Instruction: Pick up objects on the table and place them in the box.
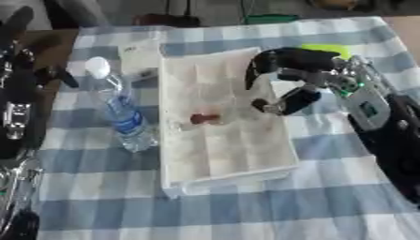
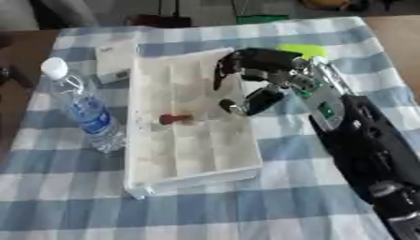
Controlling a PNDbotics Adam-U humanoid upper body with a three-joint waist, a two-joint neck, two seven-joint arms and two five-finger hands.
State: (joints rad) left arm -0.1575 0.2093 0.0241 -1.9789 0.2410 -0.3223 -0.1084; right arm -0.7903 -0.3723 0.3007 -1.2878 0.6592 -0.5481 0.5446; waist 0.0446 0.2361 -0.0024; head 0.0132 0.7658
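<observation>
The right hand (image 2: 254, 75) hung over the far right part of the white compartmented box (image 2: 144, 180), fingers curled downward and thumb tucked beneath; whether anything was pinched between them I could not tell. To do this step well, I judged the hand should keep low over a compartment and open its fingers only once fully inside the box's wall, so nothing bounces out onto the checked cloth (image 2: 246, 211). A small red object (image 2: 175, 118) lay in a compartment just below and to the left of the fingertips, apart from them. Further to the hand's left, outside the box, stood a water bottle (image 2: 86, 110), and beyond it a small white packet (image 2: 113, 58). A yellow-green object (image 2: 302, 49) lay just behind the hand. The left hand (image 1: 16, 117) showed only as dark parts at the left edge.
</observation>
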